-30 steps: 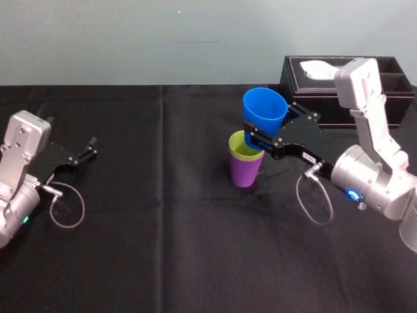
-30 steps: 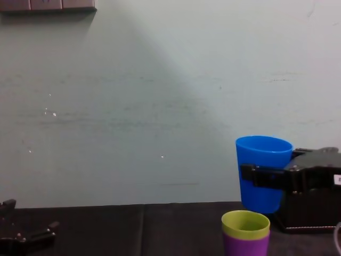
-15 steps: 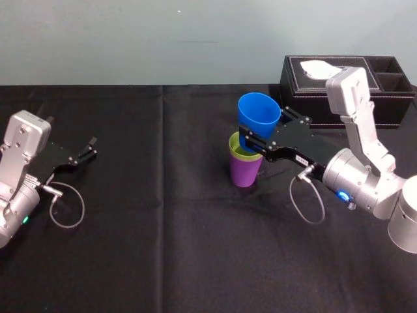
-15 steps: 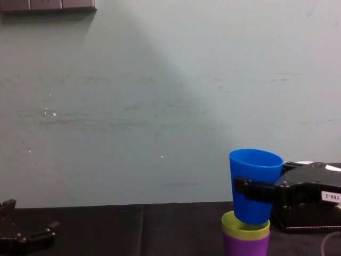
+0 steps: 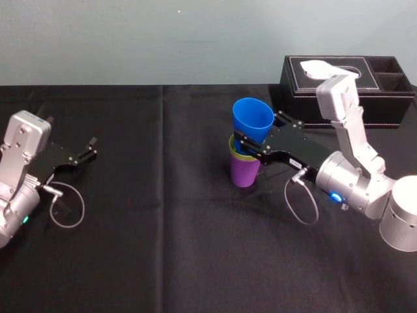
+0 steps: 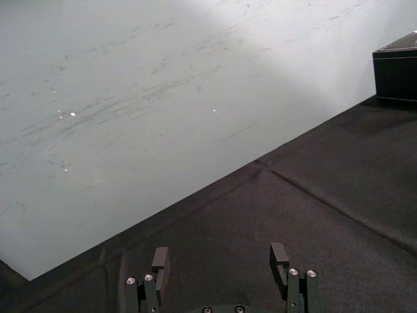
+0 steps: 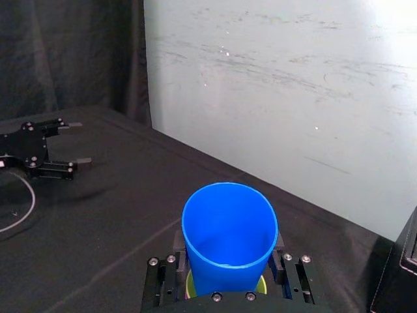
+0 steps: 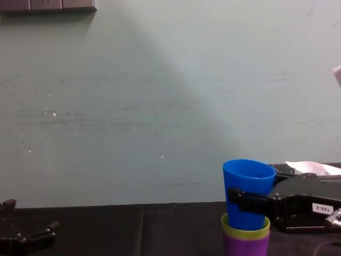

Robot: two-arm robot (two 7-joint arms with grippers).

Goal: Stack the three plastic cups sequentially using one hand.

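On the black table cloth [image 5: 163, 228], as seen from the head, the purple cup [image 5: 244, 173] is stood upright near the middle, and the lime green cup [image 5: 232, 150] is nested in it so that only its rim is shown above the purple wall. The blue cup [image 5: 253, 119] is gripped by the right gripper [image 5: 259, 132], whose fingers are closed on opposite sides of the cup's wall. Its base is set within the green mouth, while most of its wall is seen above the green rim. The black tissue box [image 5: 355, 91] is placed behind, at the far right, and the left gripper [image 5: 91, 147] is rested at the far left, well apart from the cups. From the chest, the three cups are seen as one column at lower right: purple lowest, a green band above it, and blue uppermost and nearly upright, with a black finger [image 8: 248, 198] laid across its wall. From the right wrist, the blue cup's open mouth is seen between the closed jaws, with slivers of green shown beneath it on either side. From the left wrist, the left gripper's fingers [image 6: 279, 255] are seen spread wide apart over the cloth, with nothing held between them.
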